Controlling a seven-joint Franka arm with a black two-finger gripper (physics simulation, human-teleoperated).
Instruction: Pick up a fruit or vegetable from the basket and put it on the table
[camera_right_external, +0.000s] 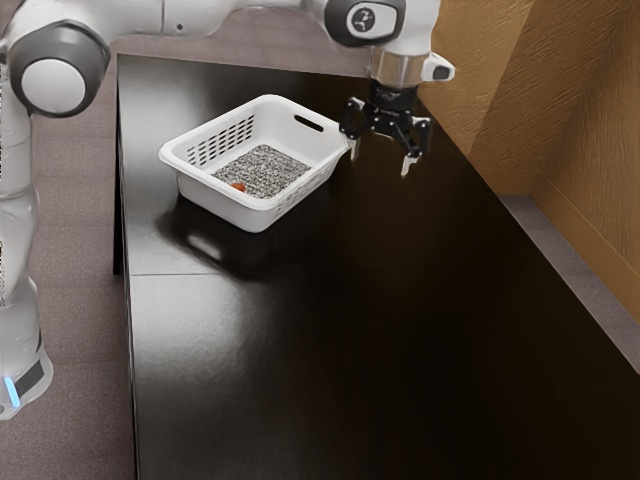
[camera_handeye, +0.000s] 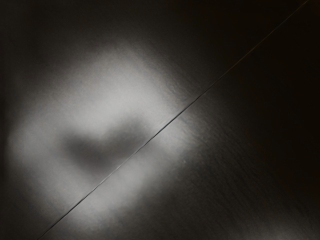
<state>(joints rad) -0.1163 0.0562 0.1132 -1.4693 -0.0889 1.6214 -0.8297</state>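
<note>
A round emblem (camera_right_external: 363, 17) marks the arm (camera_right_external: 412, 32); no lettering is legible.

There is one table (camera_right_external: 330, 350), and one basket (camera_right_external: 222, 205) with one red thing (camera_right_external: 239, 187) in it. There is one arm (camera_right_external: 190, 15), one pincer (camera_right_external: 380, 160), with two fingers (camera_right_external: 407, 165).

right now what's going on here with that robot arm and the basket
I'm the arm, here to take a fruit or vegetable from the white basket and put it on the table. My gripper hangs above the table, off the basket's side toward the exterior view's right, with its fingers apart and nothing between them. A small reddish thing lies in the basket; I can't tell what it is.
</note>
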